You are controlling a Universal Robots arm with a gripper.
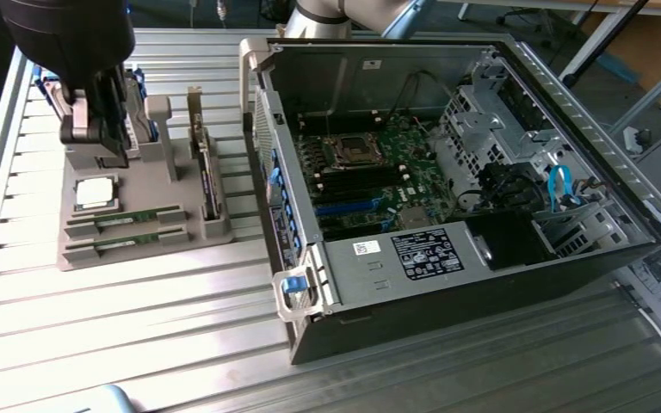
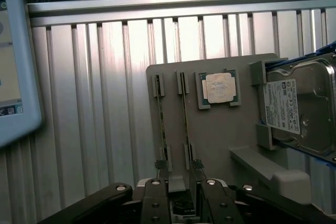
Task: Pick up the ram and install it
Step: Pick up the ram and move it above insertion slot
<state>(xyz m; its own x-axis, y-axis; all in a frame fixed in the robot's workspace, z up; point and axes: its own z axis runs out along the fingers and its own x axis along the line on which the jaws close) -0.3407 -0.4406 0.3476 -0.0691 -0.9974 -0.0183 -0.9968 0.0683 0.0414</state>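
Gripper (image 2: 181, 195) jaws partly open, nothing held, poised over the gray holder (image 2: 220, 129) near the ends of the 2 ram sticks (image 2: 185, 124). Both sticks sit in slots at the holder's end opposite the hard drive (image 2: 302, 108), CPU (image 2: 219, 88) between. Pick not made yet; open computer case (image 1: 319, 73) stands well apart, so install is all left.

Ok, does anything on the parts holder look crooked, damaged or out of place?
Nothing stands out. Both ram sticks sit straight on edge in their slots on the gray holder, the processor lies flat in its recess, and the hard drive sits in its bracket. The open gripper holds nothing.
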